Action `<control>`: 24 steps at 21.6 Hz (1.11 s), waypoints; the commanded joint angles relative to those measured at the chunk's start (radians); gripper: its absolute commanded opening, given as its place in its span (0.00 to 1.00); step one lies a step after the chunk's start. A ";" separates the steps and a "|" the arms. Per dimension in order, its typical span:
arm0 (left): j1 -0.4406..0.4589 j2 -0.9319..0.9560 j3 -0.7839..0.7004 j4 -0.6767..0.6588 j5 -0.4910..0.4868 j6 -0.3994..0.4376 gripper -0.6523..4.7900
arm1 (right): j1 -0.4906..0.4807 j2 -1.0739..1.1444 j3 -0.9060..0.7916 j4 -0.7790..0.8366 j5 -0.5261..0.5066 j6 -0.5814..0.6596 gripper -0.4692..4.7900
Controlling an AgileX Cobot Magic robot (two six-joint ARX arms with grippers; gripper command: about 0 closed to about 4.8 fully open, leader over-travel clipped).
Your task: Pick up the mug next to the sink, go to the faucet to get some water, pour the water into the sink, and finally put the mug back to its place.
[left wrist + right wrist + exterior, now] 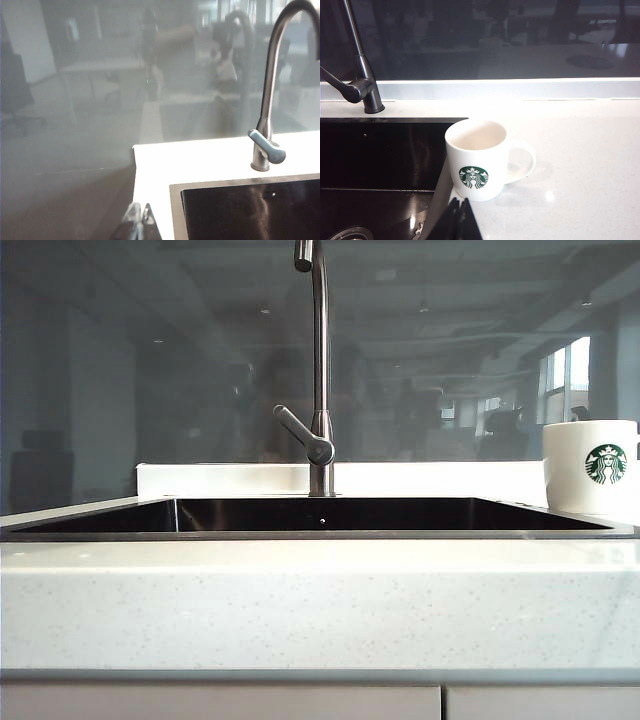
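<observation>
One mug (pixel 481 159), one sink (pixel 320 516), one faucet (pixel 318 370) and two hands are in view.

The mug is white, with a single loop handle and a round green siren logo on its side; no lettering can be read on it. It stands upright on the speckled white counter (pixel 320 605), just beside the sink's thin metal rim, on the side away from the faucet's lever. Its handle points away from the sink. The inside of the mug looks pale; whether it holds any water cannot be told.

The sink is a wide black basin, glossy inside. In the right wrist view part of a round drain (pixel 342 234) shows at its bottom. The faucet rises as a slim steel gooseneck behind the sink's far rim, with one lever angled out from its side near the base.

The left hand (pixel 139 222) hangs over the counter off the sink's corner, on the faucet's side, its fingers pressed together on nothing. The right hand (pixel 460 220) sits just short of the mug, also pinched closed and empty, not touching it.
</observation>
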 commanded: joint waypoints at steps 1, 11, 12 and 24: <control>0.003 -0.193 -0.153 0.011 -0.003 -0.058 0.11 | 0.001 -0.001 0.005 0.018 0.001 0.004 0.08; 0.003 -0.455 -0.478 0.008 -0.047 -0.107 0.11 | 0.001 -0.001 0.005 0.018 0.001 0.004 0.08; 0.004 -0.454 -0.488 0.008 -0.046 -0.107 0.11 | 0.001 -0.001 0.005 0.018 0.001 0.004 0.08; 0.005 -0.455 -0.545 0.066 -0.049 -0.100 0.11 | 0.001 -0.001 0.005 0.018 0.001 0.004 0.08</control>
